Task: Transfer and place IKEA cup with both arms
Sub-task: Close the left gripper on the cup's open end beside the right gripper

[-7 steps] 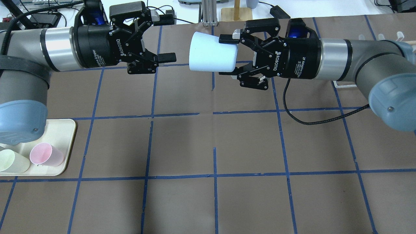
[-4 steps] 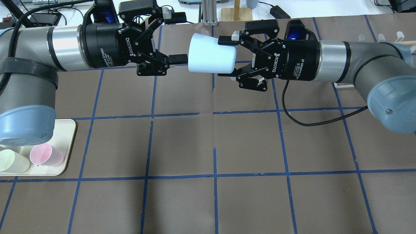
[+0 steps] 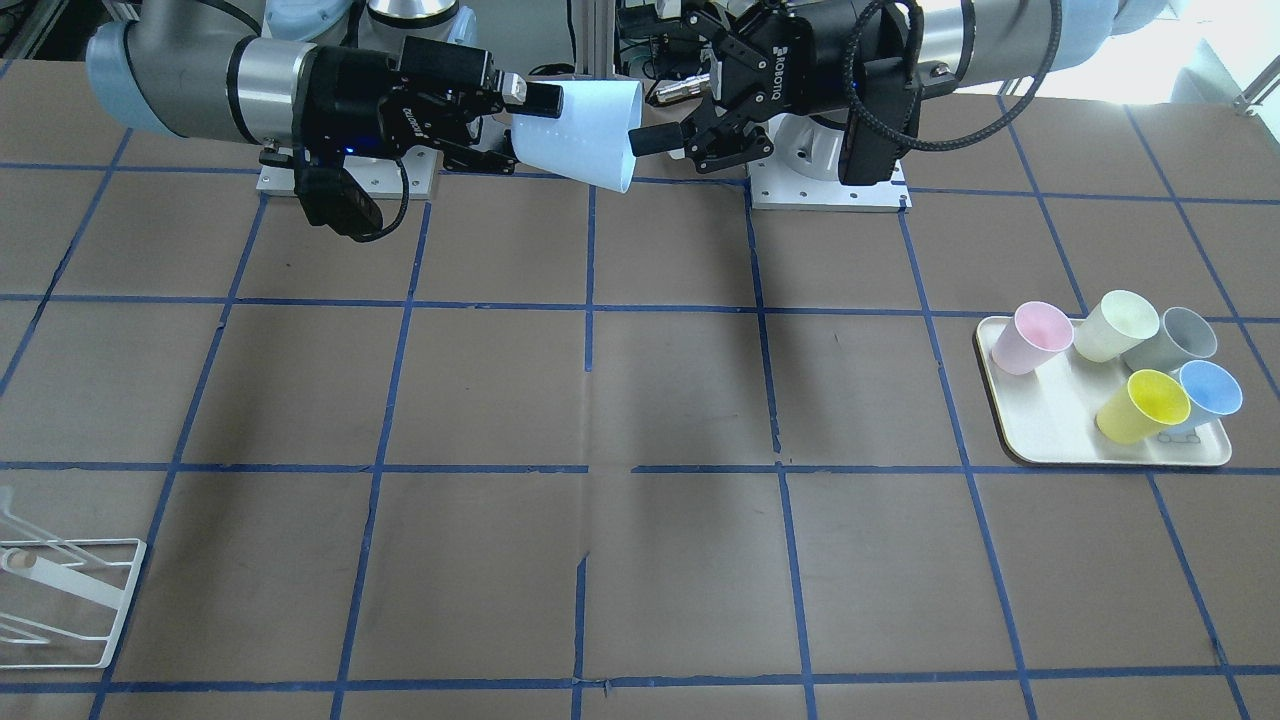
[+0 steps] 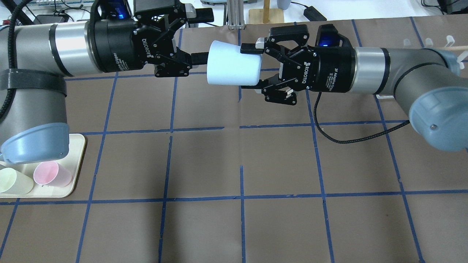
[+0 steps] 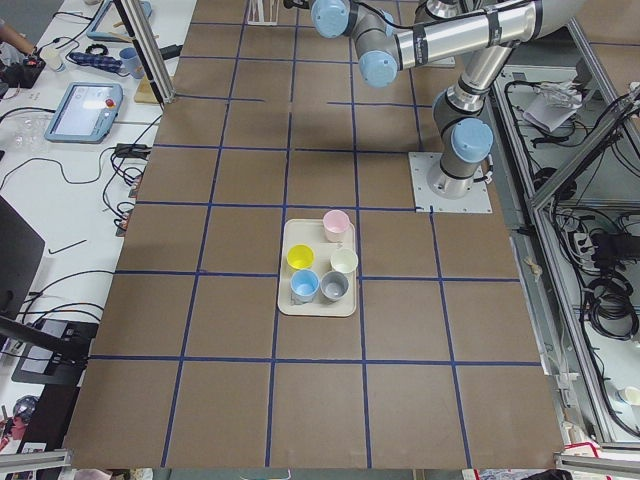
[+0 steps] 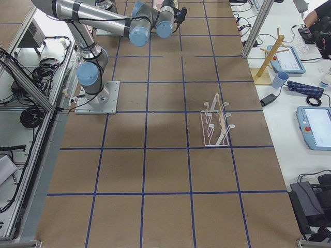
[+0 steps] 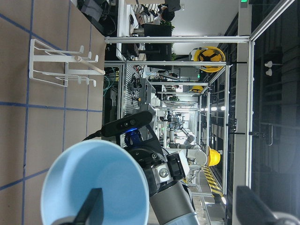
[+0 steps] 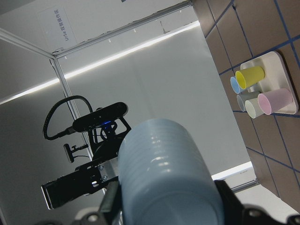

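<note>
The pale sky-blue IKEA cup (image 4: 232, 68) hangs on its side high above the table, mouth toward my left arm. My right gripper (image 4: 251, 65) is shut on its base end. It also shows in the front view (image 3: 585, 135), with the right gripper (image 3: 525, 128) on its left there. My left gripper (image 4: 205, 35) is open. One of its fingers (image 7: 91, 208) sits at the cup's mouth (image 7: 93, 178), just inside the rim; the other stands well outside. The right wrist view shows the cup's ribbed outside (image 8: 164, 164).
A cream tray (image 3: 1050, 430) on my left side holds pink (image 3: 1030, 338), cream (image 3: 1115, 325), grey (image 3: 1175, 340), yellow (image 3: 1140, 405) and brighter blue (image 3: 1205, 392) cups. A white wire rack (image 6: 217, 126) stands on my right side. A black cable (image 4: 347, 137) hangs from the right wrist.
The right gripper has held the cup almost still. The open left gripper has come right to meet it, and its lower finger now reaches the cup's mouth.
</note>
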### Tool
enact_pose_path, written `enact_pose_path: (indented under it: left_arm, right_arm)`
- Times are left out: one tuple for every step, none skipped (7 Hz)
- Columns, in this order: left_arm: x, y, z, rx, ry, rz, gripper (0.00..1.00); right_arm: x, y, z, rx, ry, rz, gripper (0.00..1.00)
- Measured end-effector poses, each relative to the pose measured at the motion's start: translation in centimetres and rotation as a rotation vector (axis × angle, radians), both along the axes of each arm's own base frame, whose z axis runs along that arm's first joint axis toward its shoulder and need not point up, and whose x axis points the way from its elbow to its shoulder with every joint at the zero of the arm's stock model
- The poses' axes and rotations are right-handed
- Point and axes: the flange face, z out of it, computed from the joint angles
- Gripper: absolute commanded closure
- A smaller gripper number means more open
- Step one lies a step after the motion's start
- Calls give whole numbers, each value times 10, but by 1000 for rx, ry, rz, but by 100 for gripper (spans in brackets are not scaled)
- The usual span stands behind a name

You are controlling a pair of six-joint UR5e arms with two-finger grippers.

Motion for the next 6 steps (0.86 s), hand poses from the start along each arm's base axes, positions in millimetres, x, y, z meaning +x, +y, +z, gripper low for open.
enact_pose_path:
  left_arm:
    - [-1,1,-3,-16,-3,-3,0]
    - [-2,4,-8,-17,-4,-5,6]
    - [-3,7,-11,-13,-4,-7,5]
    - [-4,8,-12,-7,-3,-8,13]
    - [-7,9,-13,-4,-2,-13,29]
    - [-12,11,-13,-4,-4,-23,44]
  right_arm:
    - [1,0,0,0,0,1,78]
    - [1,1,1,0,0,3,78]
    - [2,1,0,2,0,5,78]
    - [4,2,0,3,0,10,78]
    - [6,2,0,4,0,13,78]
    - [6,2,0,5,0,14,78]
